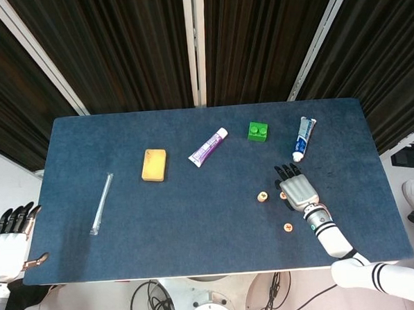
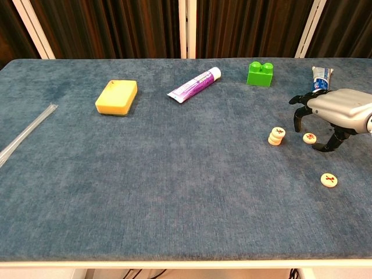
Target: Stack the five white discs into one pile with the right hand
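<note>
A short pile of white discs (image 2: 276,135) with red marks stands on the blue table; it also shows in the head view as the pile (image 1: 262,196). One loose disc (image 2: 310,138) lies just right of it. Another loose disc (image 2: 329,179) lies nearer the front edge, seen from above as the disc (image 1: 288,227). My right hand (image 2: 332,112) arches over the first loose disc, fingers curved down on its far side, thumb on its right, nothing gripped. From above the right hand (image 1: 296,188) partly hides that disc. My left hand (image 1: 10,242) hangs off the table's left front corner, fingers apart and empty.
A green brick (image 2: 260,74) and a blue-white tube (image 2: 320,76) lie behind the right hand. A purple tube (image 2: 195,85), a yellow sponge (image 2: 117,97) and a clear straw (image 2: 24,136) lie further left.
</note>
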### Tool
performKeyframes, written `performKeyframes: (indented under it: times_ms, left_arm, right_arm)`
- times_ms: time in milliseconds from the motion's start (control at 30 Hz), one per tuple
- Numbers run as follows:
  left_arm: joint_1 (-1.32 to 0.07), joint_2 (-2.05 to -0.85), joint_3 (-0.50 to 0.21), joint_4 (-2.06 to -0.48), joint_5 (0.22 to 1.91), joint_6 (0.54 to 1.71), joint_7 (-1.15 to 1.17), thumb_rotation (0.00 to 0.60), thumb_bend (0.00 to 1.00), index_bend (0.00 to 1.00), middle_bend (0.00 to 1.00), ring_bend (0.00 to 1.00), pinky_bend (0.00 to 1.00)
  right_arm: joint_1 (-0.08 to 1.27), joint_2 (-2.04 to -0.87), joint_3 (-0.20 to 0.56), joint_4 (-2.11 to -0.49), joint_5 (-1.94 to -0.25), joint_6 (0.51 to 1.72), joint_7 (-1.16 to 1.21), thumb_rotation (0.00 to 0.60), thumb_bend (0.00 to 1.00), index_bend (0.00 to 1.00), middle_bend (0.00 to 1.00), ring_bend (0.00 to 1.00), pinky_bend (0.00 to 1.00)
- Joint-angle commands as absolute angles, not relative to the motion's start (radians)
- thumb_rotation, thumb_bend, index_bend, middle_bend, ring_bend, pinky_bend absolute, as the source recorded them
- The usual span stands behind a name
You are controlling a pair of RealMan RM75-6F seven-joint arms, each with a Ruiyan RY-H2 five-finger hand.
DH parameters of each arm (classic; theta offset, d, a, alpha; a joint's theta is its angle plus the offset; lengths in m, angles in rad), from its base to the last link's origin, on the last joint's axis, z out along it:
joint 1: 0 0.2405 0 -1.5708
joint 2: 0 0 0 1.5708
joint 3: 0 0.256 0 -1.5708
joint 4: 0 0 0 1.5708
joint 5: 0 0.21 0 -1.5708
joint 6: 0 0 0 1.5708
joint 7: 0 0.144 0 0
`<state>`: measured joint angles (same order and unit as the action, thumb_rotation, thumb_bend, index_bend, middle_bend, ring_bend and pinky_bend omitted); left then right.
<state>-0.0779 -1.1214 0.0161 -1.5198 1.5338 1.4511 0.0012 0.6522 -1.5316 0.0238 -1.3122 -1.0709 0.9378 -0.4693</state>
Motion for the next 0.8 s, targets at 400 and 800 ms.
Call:
performKeyframes:
  times_ms: [400,800]
  left_arm:
    - [-0.077,-1.125,0.017,-1.516,1.533,1.450,0.000,0.600,0.03,0.00,0.00,0.00,0.00]
    - [-0.077,-1.123,0.015,-1.520,1.534,1.452,0.001,0.600,0.03,0.00,0.00,0.00,0.00]
  right_arm:
    - [0.634,-1.547,0.039,-1.299,-1.079,0.951,-0.490,0.600,0.27,0.47,0.06,0.00,0.00]
    - [0.634,-1.504,0.073,-1.367,-1.116,0.974,-0.471,0.600,0.27,0.50,0.07,0.00,0.00]
